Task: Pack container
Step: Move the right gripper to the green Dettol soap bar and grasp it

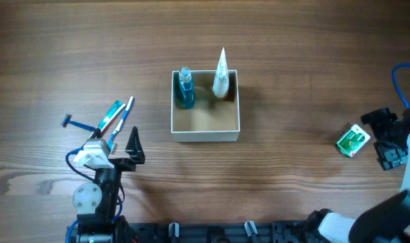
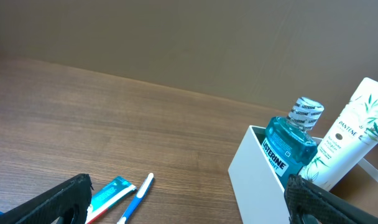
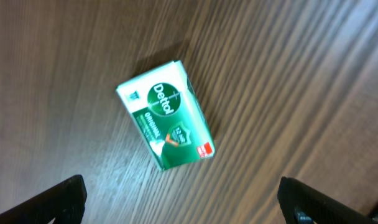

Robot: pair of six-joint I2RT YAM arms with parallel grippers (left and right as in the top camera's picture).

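The container (image 1: 205, 134) sits mid-frame on the desk (image 1: 293, 54), with a mouthwash bottle (image 1: 185, 88) and a tube (image 1: 221, 75) standing against its far wall. It lies up and right of the left claw (image 2: 186, 204), the nearer one, which is spread open by the toothpaste (image 1: 111, 113) and toothbrush (image 1: 124, 116). The right claw (image 1: 382, 140), also open, hangs at the right edge just beside the soap box (image 1: 353, 141), whose long axis runs diagonally. The container is well to its left.
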